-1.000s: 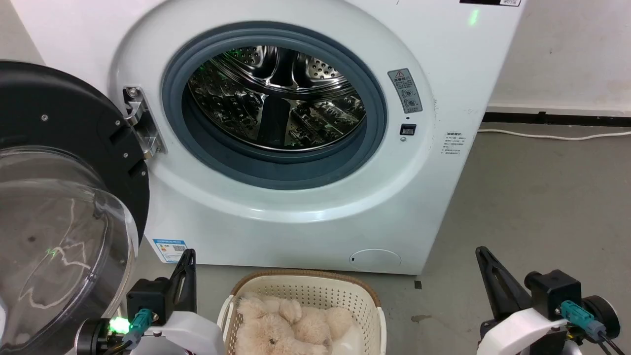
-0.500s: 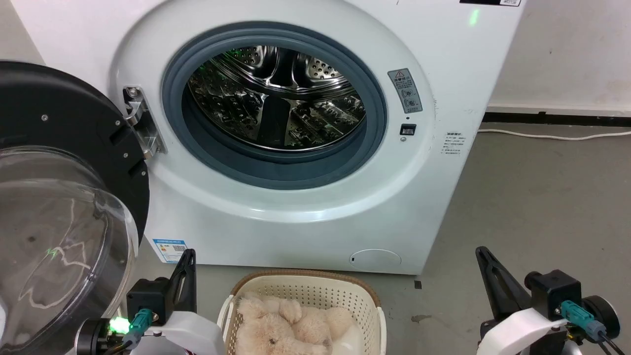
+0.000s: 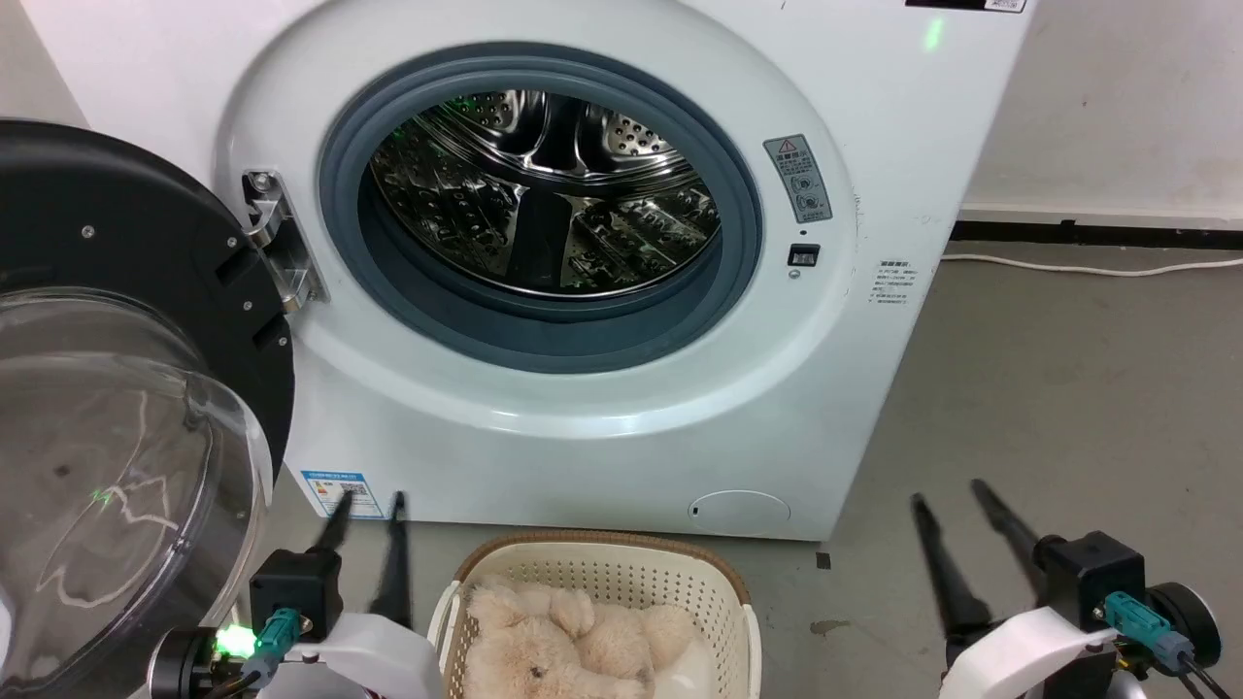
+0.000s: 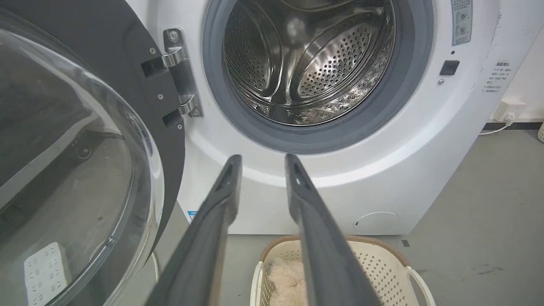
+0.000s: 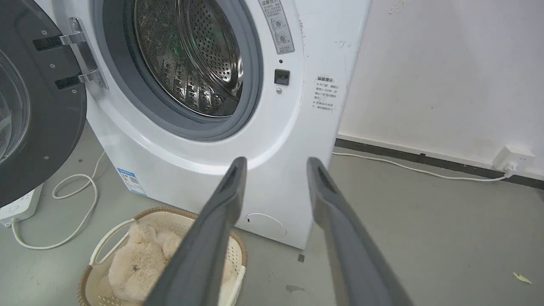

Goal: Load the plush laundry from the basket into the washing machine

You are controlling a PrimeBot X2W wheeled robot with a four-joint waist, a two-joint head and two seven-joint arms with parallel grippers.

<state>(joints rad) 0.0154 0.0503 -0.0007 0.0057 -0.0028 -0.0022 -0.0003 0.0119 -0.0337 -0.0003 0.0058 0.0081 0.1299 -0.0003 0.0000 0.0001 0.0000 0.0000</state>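
cream teddy bear plush (image 3: 563, 646) lies inside the basket (image 3: 602, 540), which sits on the grey floor (image 3: 1068, 388) just in front of the white front-load washing machine (image 3: 602, 456). the door (image 3: 117, 466) is swung wide open to the robot's left, w/ the steel drum (image 3: 544, 194) showing thru the grey gasket (image 3: 544, 335). left gripper (image 3: 369, 500) is just left of the basket, fingers parted, gripping nothing. right gripper (image 3: 947, 492) is well to the basket's right, fingers also parted. both are clear of the bear.
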